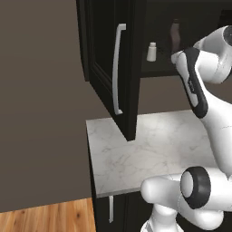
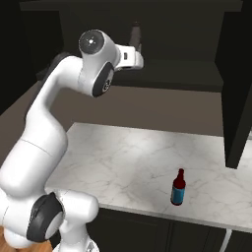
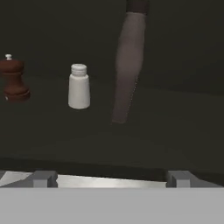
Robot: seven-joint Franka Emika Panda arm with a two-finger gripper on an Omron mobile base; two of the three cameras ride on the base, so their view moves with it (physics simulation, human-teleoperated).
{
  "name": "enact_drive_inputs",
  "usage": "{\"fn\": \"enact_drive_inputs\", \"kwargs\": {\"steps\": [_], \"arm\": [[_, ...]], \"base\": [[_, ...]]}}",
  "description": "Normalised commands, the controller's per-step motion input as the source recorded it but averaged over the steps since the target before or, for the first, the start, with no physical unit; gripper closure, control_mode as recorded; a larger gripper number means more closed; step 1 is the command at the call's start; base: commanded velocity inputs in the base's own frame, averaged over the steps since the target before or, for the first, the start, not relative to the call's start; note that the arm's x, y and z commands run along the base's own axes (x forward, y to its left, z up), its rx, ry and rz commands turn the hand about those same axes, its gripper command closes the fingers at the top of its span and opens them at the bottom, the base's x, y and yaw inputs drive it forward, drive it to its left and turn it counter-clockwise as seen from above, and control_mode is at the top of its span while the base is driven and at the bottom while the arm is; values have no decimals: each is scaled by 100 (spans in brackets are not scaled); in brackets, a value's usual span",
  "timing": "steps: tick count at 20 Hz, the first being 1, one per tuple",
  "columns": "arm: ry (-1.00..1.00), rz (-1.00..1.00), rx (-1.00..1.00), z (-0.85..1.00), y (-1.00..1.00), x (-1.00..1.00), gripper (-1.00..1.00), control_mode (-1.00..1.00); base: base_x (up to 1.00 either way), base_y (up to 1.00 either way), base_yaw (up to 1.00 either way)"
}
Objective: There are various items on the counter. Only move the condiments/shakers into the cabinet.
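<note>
Hanging open over the marble tabletop (image 1: pixel 149 154), the cabinet (image 1: pixel 111 68) door shows the whitish shaker (image 1: pixel 151 51) and brown bottle (image 1: pixel 174 35) on its shelf. From the right base, the teal-and-red bottle (image 2: pixel 178 187) stands on the tabletop. At the hand, the knobbed shaker (image 3: pixel 14 80), whitish shaker and tilted bottle stand apart; the fingers (image 3: pixel 43 178) are spread wide, holding nothing.

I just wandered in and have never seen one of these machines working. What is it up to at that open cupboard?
The white arm is reaching up to the open black cabinet. On its shelf stand a red-brown shaker, a white shaker and a tall brown bottle, tilted just ahead of the gripper, whose fingers are spread and hold nothing. A teal-and-red bottle stands on the marble counter below.
</note>
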Motion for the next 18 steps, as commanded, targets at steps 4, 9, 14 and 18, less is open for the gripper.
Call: {"fn": "enact_drive_inputs", "kwargs": {"steps": [4,9,14,18], "arm": [[-1,0,-1,-22,0,-91,-100,-100],[-5,0,0,-36,0,-100,-100,-100],[-7,-3,0,-17,5,-100,-100,-100],[-40,-5,1,27,0,-100,-100,-100]], "base": [[0,0,0],[0,0,0],[0,0,0],[0,0,0]]}}
